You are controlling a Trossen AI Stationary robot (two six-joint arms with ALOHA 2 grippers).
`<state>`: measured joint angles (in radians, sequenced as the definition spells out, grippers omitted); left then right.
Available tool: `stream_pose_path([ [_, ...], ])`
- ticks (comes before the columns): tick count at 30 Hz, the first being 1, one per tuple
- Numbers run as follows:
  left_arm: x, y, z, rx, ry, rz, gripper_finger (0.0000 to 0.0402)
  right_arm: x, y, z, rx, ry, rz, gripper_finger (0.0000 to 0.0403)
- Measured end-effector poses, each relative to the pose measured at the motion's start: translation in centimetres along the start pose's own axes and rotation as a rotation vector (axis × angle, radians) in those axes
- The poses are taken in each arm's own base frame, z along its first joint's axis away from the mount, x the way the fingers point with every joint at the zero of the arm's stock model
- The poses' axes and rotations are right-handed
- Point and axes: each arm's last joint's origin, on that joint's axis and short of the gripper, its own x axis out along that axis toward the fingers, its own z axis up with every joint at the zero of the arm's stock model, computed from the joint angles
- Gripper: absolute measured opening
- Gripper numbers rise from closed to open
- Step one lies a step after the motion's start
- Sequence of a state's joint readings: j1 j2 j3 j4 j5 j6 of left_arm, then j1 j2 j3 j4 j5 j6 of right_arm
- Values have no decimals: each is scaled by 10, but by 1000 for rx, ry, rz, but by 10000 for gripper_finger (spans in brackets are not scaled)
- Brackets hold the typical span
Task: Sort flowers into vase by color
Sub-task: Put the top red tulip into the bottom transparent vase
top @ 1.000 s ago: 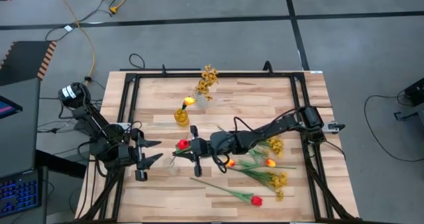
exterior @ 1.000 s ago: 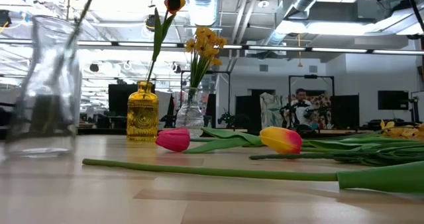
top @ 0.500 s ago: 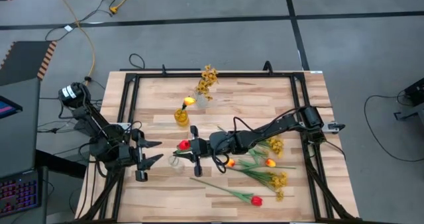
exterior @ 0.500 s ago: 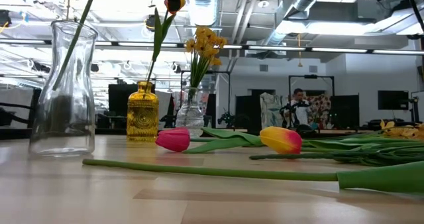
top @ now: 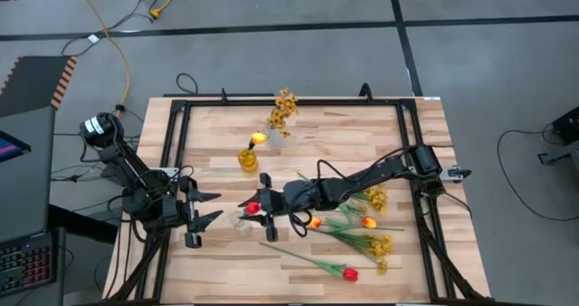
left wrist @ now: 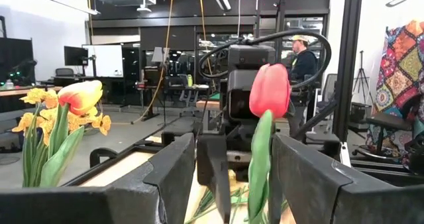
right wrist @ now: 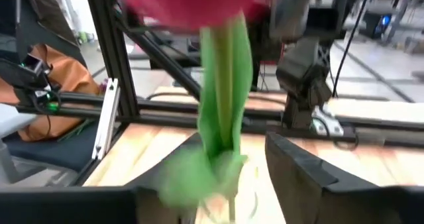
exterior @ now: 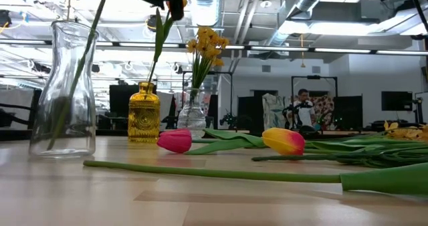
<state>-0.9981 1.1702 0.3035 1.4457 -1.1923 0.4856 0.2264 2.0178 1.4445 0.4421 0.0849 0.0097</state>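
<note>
A red tulip [top: 253, 206] stands upright with its green stem [exterior: 73, 79] slanting down inside the tall clear vase [exterior: 63, 92], and its lower end reaches the vase's bottom. The vase [top: 239, 221] stands left of centre on the table. My right gripper [top: 260, 208] is level beside the tulip. In the right wrist view the stem [right wrist: 225, 105] stands in the gap between its parted fingers [right wrist: 232, 144]. My left gripper [top: 210, 206] waits open and empty just left of the vase, facing the tulip [left wrist: 269, 91]. My right gripper's fingers [right wrist: 311, 177] come level from the table's right and stand on either side of the tulip's stem, below the flower head. I cannot tell whether either finger touches the stem.
Behind the clear vase, a yellow vase [top: 247, 159] holds a yellow-orange tulip and a small clear vase [top: 276, 136] holds mustard blossoms. Loose tulips [top: 369, 222], mustard sprays [top: 382, 245] and a long red tulip [top: 348, 273] lie at the right and near side. A person [exterior: 304, 105] stands far behind.
My right gripper has gone down and slightly toward the near edge with the red tulip. The stem has sunk from the vase's middle to its bottom. The clear vase has shifted a little toward the table's right and then stood still.
</note>
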Motion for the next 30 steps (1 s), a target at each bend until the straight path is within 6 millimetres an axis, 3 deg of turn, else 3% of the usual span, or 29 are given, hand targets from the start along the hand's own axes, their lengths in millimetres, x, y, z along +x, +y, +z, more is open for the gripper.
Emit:
stream_pose_path([
  [5,0,0,0,0,0,0,192,0,-4,-6,40,60,-13,210],
  [13,0,0,0,0,0,0,192,-5,-8,-9,24,170,-24,215],
  [24,0,0,0,1,-1,-2,192,-46,-15,6,3,468,-41,215],
  [30,0,0,0,1,-1,-3,192,-58,-16,-5,-10,649,-42,215],
])
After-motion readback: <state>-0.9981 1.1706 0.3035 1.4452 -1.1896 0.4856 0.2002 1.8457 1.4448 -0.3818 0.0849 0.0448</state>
